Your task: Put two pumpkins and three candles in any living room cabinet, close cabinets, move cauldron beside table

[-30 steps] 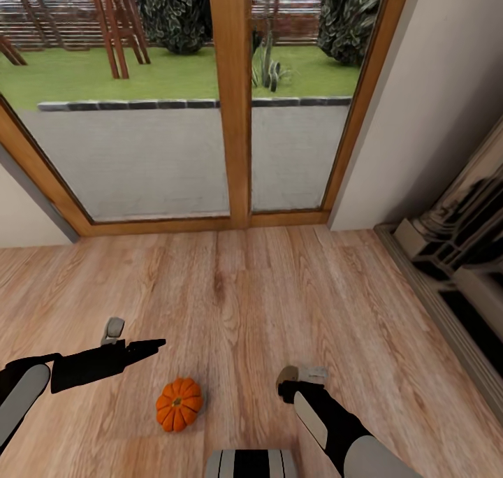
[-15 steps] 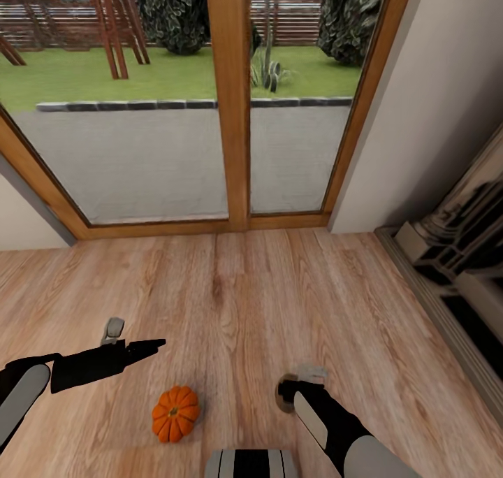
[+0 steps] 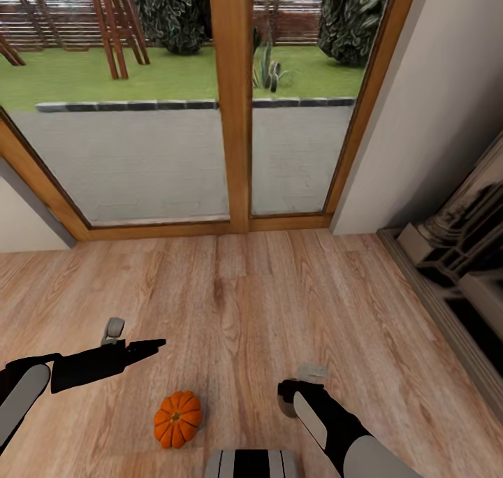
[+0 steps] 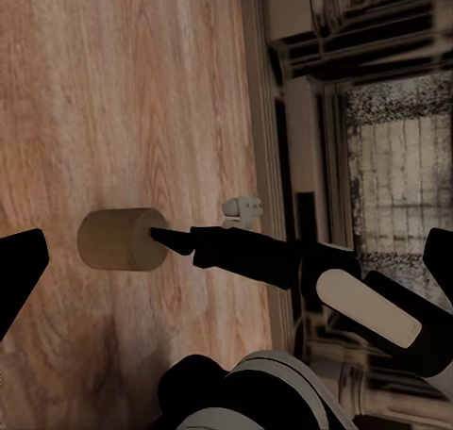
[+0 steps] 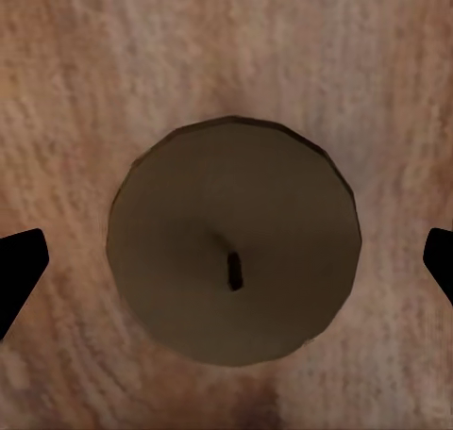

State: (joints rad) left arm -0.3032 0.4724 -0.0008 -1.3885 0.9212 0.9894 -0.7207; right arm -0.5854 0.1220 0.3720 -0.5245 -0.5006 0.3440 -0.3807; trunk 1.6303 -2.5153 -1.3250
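- My right gripper points down at the wood floor, just over a candle.
- In the right wrist view the candle is a round brown top with a short dark wick in the middle. It sits right between my two black fingertips, one on each side.
- The fingertips are far apart and do not touch the candle, so the right gripper is wide open and holds nothing.
- In the left wrist view I see the same candle lying low on the floor, with the dark tip of my right arm just touching or just above it; I cannot tell which.
- My left gripper sticks out flat over the floor, off to the side of the right one. Its black fingertips sit at the far edges of the left wrist view, so it is wide open and holds nothing too.
- A small orange pumpkin sits on the floor, near and a bit below my left gripper, between my two arms.
- Far ahead of both grippers is a big glass door with a wood frame. Past it I see grass and bushes.
- A grey stone fireplace stands well off past my right gripper.
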